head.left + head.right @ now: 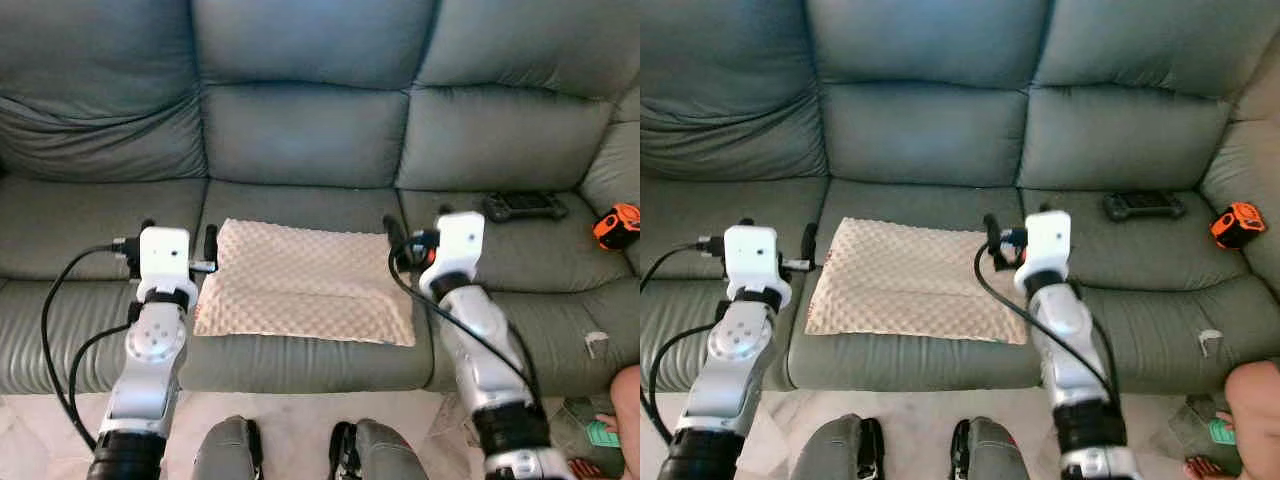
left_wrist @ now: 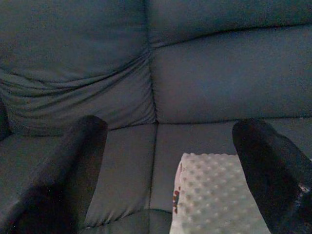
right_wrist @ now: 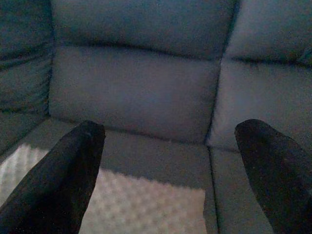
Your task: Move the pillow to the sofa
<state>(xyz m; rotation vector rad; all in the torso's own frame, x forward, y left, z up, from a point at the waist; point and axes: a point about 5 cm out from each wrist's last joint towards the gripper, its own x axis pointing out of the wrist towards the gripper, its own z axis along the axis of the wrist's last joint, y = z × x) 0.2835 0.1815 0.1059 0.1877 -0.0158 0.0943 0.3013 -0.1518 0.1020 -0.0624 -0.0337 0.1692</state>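
End effectors (image 1: 180, 245) (image 1: 415, 240) flanking pillow (image 1: 305, 283), sofa (image 1: 300, 130)

Inspector: Seating unit?
Clerk: One grey-green leather sofa (image 1: 300, 130) with three seat cushions and three creased back cushions.

Inspector: Loose items on it?
Clerk: On the right seat, a black handheld device (image 1: 525, 206); further right, near the armrest, an orange and black object (image 1: 617, 226). A small white tag (image 1: 596, 345) sits on the front edge.

Inspector: Floor?
Clerk: Pale, marbled floor (image 1: 290, 415) in front of the sofa. Light is soft and even.
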